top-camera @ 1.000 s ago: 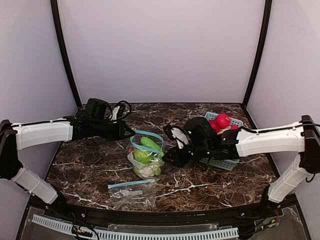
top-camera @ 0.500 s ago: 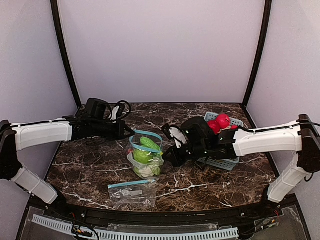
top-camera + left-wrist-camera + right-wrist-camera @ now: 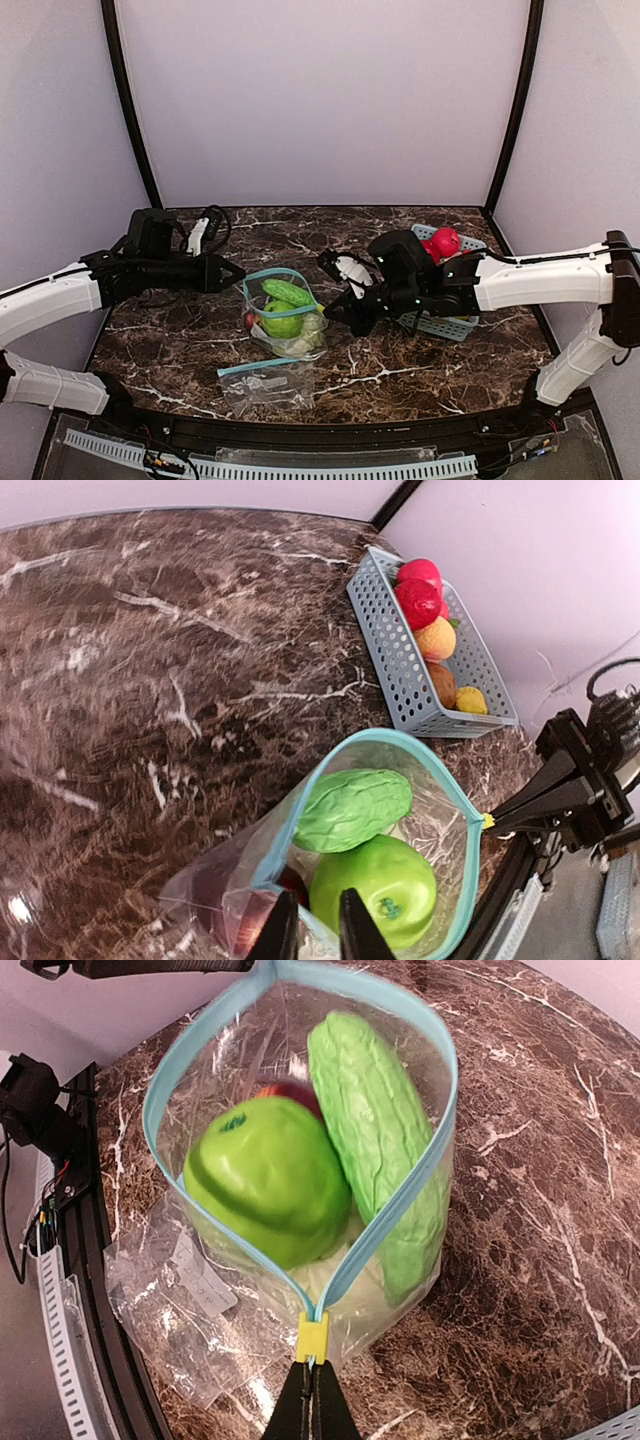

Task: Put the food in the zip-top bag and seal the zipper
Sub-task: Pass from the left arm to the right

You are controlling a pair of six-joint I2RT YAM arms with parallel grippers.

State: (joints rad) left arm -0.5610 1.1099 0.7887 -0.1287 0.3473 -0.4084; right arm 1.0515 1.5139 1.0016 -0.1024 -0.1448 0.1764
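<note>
Surface: dark marble table (image 3: 420,372), lilac walls.
Bag: zip-top bag (image 3: 385,733) mid-table, mouth gaping wide, its long axis running between my two grippers.
Food: green apple (image 3: 265,1180) and bumpy green gourd (image 3: 375,1130) inside, with the gourd lying lengthwise along the mouth.
Right gripper (image 3: 312,1400): pressed together on the bag's end at the yellow slider (image 3: 311,1338).
Left gripper (image 3: 312,930): fingers nearly touching at the opposite rim, can't tell if it's got the film.
Around: blue basket (image 3: 450,326) of more fruit behind my right arm, spare bag (image 3: 265,385) flat up front.
</note>
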